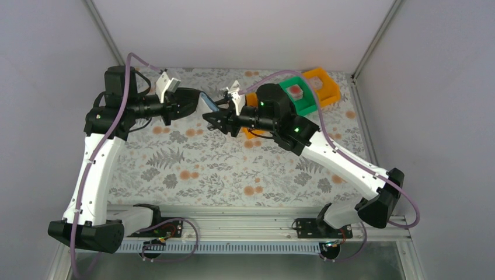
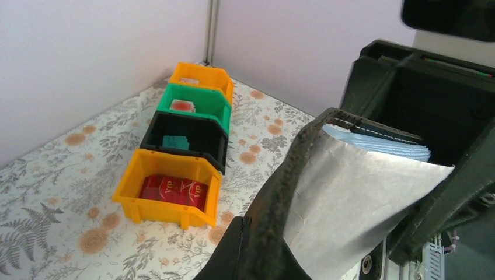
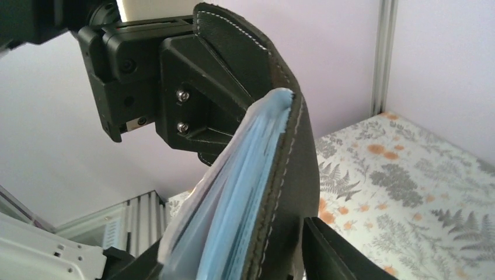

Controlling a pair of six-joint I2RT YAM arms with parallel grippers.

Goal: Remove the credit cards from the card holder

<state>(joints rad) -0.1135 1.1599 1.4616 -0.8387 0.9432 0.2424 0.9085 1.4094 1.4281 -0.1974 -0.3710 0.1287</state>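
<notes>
Black stitched-leather card holder [image 3: 290, 175] hangs above the floral tablecloth [image 2: 58, 192], clenched in the left gripper [image 1: 197, 100], with pale blue credit cards [image 3: 245, 198] stacked inside. Right gripper [image 1: 215, 116] straddles its edge; whether it pinches is unclear. Orange, black and green plastic bins [image 2: 175, 157] sit in a row beyond.

Four bins stood in a row at the far right of the worktop [image 1: 192, 169]: nearest an orange bin [image 2: 157, 213] with red packets [image 2: 173, 189], then a black bin [image 2: 217, 147], a green bin [image 2: 195, 118], and a second orange bin [image 2: 219, 81].

Left gripper [image 1: 197, 100] clamped tight, right gripper [image 1: 211, 119] facing it, both raised
</notes>
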